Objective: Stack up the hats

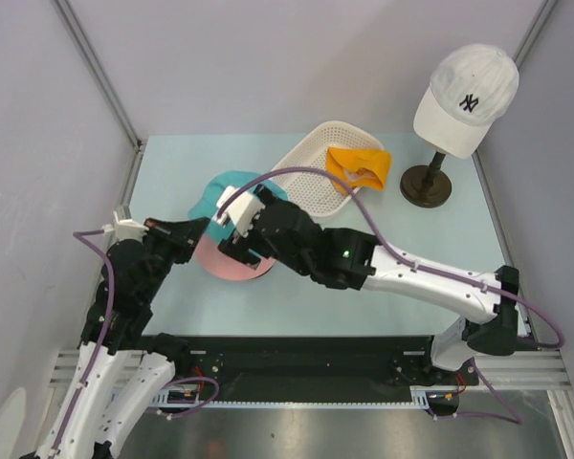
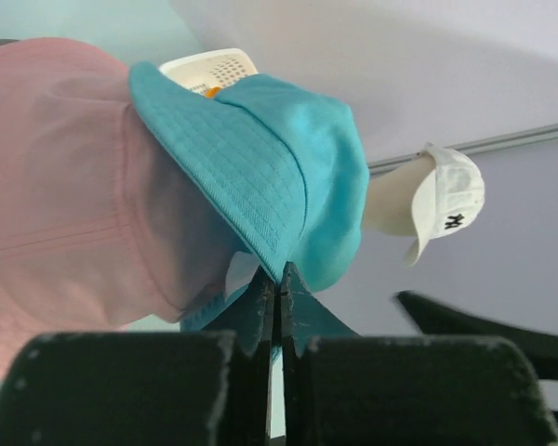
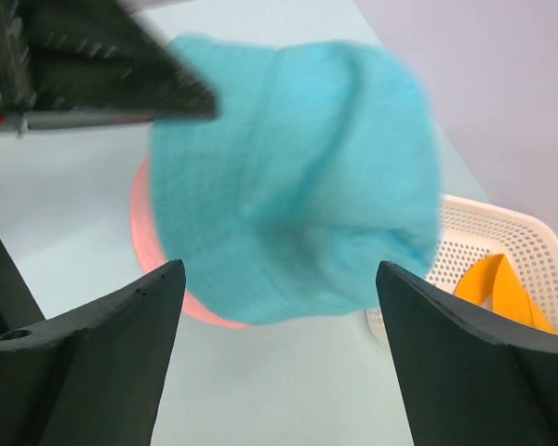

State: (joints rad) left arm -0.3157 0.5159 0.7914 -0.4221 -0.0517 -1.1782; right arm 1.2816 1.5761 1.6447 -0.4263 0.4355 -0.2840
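My left gripper is shut on the brim of the teal hat and holds it tilted over the pink hat. In the top view the left gripper is at the left edge of the teal hat, and the pink hat sits beneath, raised off the table. My right gripper is open and empty, facing the teal hat without touching it; in the top view it hovers above the pink hat. The orange hat lies in the basket. The lavender hat is not in view.
A white perforated basket stands behind the hats at the table's middle back. A white NY cap sits on a mannequin stand at the back right. Grey walls close in the back and both sides.
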